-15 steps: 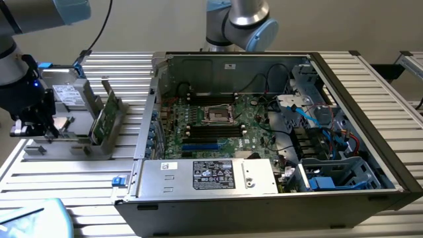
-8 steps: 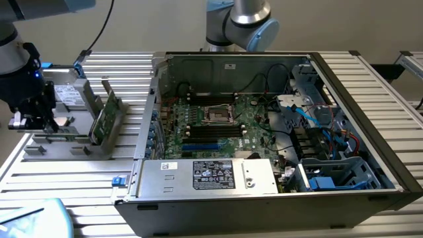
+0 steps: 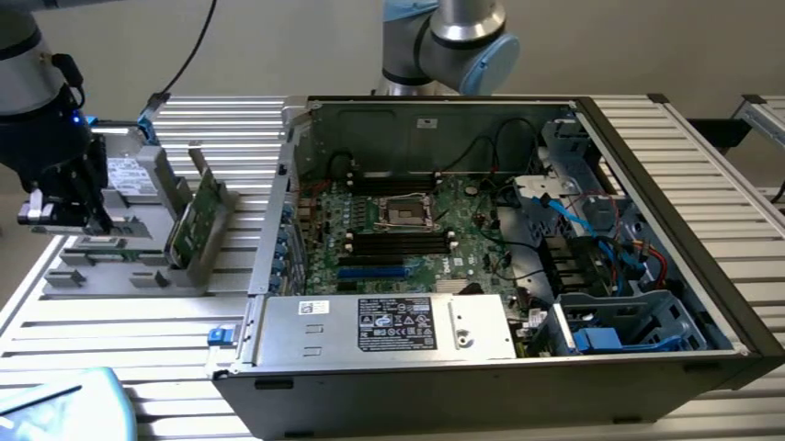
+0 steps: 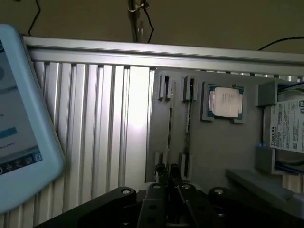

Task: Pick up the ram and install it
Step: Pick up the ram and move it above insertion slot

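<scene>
Ram (image 4: 169, 126) seen edge-on, seated upright in slot of grey tray (image 4: 218, 152); tray set on bench (image 3: 184, 322), at exterior view's left of open computer case (image 3: 723, 303); end effector (image 4: 168, 173) poised just over ram, shut; ram judged not yet lifted; pick-up and seating in motherboard (image 3: 472, 216) both judged outstanding; processor chip (image 4: 224, 102) noted near in same tray.

The word TOSHIBA is running sideways on the white label of the hard drive (image 4: 287, 135) lying beside the silver processor chip (image 4: 224, 103). In the exterior view, the black label (image 3: 396, 323) on the power supply (image 3: 484, 333), at six o'clock from the motherboard (image 3: 472, 197), is carrying white print too small to read. The tablet (image 4: 19, 118) screen is showing illegible lines.
</scene>
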You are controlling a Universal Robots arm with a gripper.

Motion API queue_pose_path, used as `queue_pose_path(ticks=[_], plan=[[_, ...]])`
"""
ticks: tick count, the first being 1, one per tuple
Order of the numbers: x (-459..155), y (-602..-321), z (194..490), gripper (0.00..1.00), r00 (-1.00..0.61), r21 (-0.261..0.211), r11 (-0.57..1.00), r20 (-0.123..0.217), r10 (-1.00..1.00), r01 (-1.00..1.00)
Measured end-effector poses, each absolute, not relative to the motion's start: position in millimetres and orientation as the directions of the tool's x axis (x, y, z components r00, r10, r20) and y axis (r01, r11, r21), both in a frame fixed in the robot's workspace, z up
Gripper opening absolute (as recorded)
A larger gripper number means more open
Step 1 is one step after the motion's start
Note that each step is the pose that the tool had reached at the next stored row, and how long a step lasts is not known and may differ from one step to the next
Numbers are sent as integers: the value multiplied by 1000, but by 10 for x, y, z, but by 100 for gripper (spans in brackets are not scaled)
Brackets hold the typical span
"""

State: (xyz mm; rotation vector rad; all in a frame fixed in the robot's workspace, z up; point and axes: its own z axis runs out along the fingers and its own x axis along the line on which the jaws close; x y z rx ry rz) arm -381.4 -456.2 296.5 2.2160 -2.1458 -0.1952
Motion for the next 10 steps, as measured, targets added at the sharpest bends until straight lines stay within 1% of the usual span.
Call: queue_pose_path(ticks=[4, 10], plan=[[-3671, -4565, 3048, 14, 29, 129, -36, -56, -998, -991], [-3409, -4567, 3091, 14, 33, 129, -40, -61, -998, -991]])
